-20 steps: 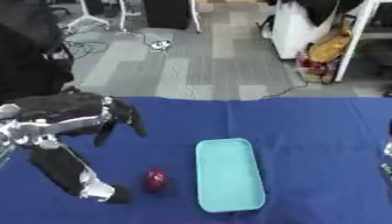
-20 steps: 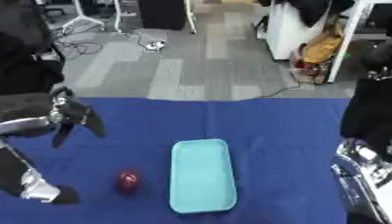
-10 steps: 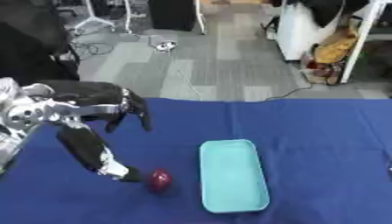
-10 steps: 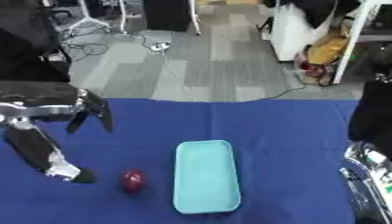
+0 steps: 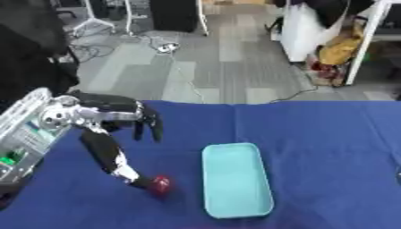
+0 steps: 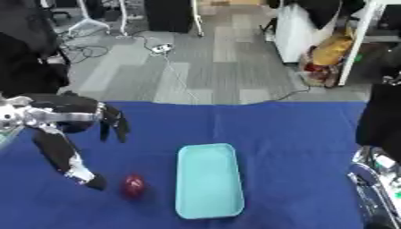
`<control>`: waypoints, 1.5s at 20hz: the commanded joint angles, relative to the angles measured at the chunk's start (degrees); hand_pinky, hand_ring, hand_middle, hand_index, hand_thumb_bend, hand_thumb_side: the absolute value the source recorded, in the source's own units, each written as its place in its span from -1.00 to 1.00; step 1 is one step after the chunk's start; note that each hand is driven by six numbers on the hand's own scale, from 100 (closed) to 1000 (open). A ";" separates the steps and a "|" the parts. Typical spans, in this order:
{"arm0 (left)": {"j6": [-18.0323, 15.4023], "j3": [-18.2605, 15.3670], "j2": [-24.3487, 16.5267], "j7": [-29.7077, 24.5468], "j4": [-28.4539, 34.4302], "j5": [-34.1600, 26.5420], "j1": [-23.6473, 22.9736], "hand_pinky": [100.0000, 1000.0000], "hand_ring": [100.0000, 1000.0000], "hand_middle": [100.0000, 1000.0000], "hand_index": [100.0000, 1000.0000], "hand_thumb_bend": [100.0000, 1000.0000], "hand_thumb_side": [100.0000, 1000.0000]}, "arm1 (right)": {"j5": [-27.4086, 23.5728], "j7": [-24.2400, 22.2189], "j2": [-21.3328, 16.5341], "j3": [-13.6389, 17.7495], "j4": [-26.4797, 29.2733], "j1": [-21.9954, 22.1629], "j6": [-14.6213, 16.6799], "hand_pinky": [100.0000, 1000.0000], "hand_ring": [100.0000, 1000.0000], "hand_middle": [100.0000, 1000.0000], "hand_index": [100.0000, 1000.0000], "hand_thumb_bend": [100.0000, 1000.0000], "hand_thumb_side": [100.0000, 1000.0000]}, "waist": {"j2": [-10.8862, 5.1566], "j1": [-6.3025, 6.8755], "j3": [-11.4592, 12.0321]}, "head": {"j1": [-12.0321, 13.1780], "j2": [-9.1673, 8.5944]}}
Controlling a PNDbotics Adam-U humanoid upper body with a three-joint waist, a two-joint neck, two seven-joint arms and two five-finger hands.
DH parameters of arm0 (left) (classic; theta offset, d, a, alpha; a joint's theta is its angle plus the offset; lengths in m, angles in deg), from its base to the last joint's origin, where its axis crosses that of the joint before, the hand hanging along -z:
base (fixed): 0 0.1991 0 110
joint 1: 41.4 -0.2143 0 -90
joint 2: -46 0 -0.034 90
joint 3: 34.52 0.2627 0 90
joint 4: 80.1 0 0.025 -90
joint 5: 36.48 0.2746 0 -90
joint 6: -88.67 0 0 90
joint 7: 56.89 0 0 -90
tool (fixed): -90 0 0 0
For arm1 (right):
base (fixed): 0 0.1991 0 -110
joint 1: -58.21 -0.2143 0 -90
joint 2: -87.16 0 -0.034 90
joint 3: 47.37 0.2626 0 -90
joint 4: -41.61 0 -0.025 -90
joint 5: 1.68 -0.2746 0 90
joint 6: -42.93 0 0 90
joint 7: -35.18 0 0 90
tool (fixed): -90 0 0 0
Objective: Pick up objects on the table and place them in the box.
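A small dark red round object (image 6: 133, 186) lies on the blue table, left of the light blue box (image 5: 235, 179), a shallow oblong tray. My left hand (image 5: 102, 117) hovers over the table's left part, open, with its fingers (image 5: 149, 127) hanging down. Its long thumb (image 5: 111, 157) reaches down and to the right, and its tip is still well above the table, short of the red object and not touching it. At the right edge of the right eye view a silver and black part of my right hand (image 6: 369, 175) shows, too cut off to read.
The blue cloth table (image 5: 329, 147) fills the lower half. Beyond its far edge is grey floor with cables, a white bag (image 5: 301, 31) and a yellow bag (image 5: 341, 47). A white panel of my left forearm (image 5: 23, 134) covers the table's left edge.
My left hand has swung to the right and its thumb tip has come nearer the red object, still well above it. The box and the red object have stayed put.
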 commanded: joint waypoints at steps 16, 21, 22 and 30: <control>-2.50 1.41 0.31 -5.28 -3.51 4.88 1.72 -1.00 -0.52 0.52 0.63 0.24 0.09 | -0.90 -0.47 -0.71 0.14 0.83 -1.53 -0.92 -0.43 -0.20 -0.05 0.20 -1.00 1.00 | -1.04 0.26 -0.93 | 1.98 -0.08; -3.97 3.21 0.43 -5.30 -5.23 6.94 2.30 -1.00 -0.64 0.46 0.58 0.22 -0.34 | -1.10 -0.65 -0.67 0.07 0.83 -1.68 -1.09 -0.43 -0.20 -0.05 0.20 -1.00 1.00 | -1.06 0.37 -1.11 | 1.94 0.37; -4.23 3.36 0.52 -5.30 -5.56 7.25 2.39 -1.00 -0.64 0.47 0.59 0.22 -0.35 | -1.13 -0.67 -0.65 0.07 0.83 -1.69 -1.11 -0.43 -0.20 -0.05 0.20 -1.00 1.00 | -1.07 0.37 -1.13 | 1.93 0.40; -5.45 3.33 1.47 -5.30 -6.83 7.65 2.85 -1.00 -0.69 0.35 0.53 0.17 -0.23 | -1.26 -0.69 -0.48 0.12 0.83 -1.82 -1.37 -0.43 -0.20 -0.05 0.20 -1.00 1.00 | -1.06 0.35 -1.22 | 2.28 0.30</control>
